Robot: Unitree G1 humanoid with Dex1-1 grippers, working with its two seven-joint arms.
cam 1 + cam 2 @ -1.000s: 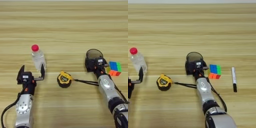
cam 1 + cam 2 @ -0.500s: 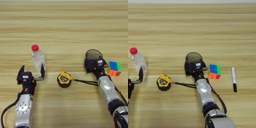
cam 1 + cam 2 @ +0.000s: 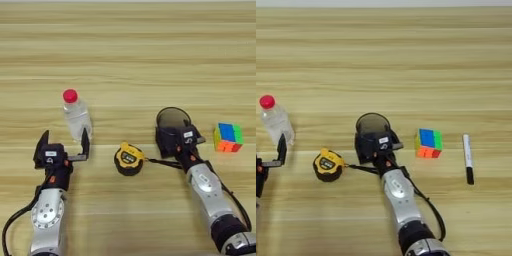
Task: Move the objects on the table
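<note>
Colours on the light-brown, grained worktop

The bottle is clear with a red cap; the tape measure is yellow and black; the cup is dark and translucent; the cube shows blue, green, orange and red; the pen is white with a black end.

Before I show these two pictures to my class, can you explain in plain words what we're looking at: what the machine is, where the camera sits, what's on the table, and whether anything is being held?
This is a humanoid robot with two arms, each ending in a gripper of two black fingers. Both pictures come from a stereo camera on its head, looking down at the wooden table; one eye sees further left, the other further right.

From left to right lie a clear bottle with a red cap, a yellow-black tape measure, a dark cup, a puzzle cube and a pen.

The left gripper is open just in front of the bottle, holding nothing. The right gripper is at the cup; whether it grips cannot be told.
</note>
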